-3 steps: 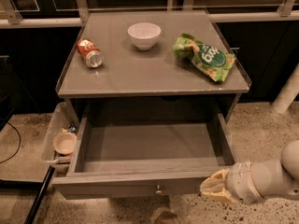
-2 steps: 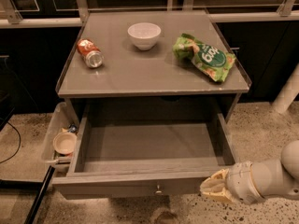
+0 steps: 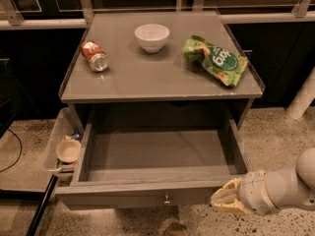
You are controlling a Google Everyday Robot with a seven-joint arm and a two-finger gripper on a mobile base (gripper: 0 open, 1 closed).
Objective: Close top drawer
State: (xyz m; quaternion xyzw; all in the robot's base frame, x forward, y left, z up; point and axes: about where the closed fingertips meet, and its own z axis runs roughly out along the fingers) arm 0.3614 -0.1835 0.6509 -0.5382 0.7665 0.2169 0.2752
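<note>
The top drawer (image 3: 157, 154) is pulled far out of the grey cabinet and its plain grey inside holds nothing. Its front panel (image 3: 138, 196) has a small round metal knob (image 3: 167, 199) at the middle. My gripper (image 3: 227, 200), cream-coloured on a white arm, is at the lower right, right beside the right end of the drawer's front panel, pointing left towards it. The lower drawers are hidden under the open one.
On the cabinet top (image 3: 157, 80) are a tipped red soda can (image 3: 95, 56), a white bowl (image 3: 152, 37) and a green chip bag (image 3: 215, 60). A clear bin (image 3: 61, 144) with a small bowl hangs at the cabinet's left. A white post (image 3: 301, 95) stands right.
</note>
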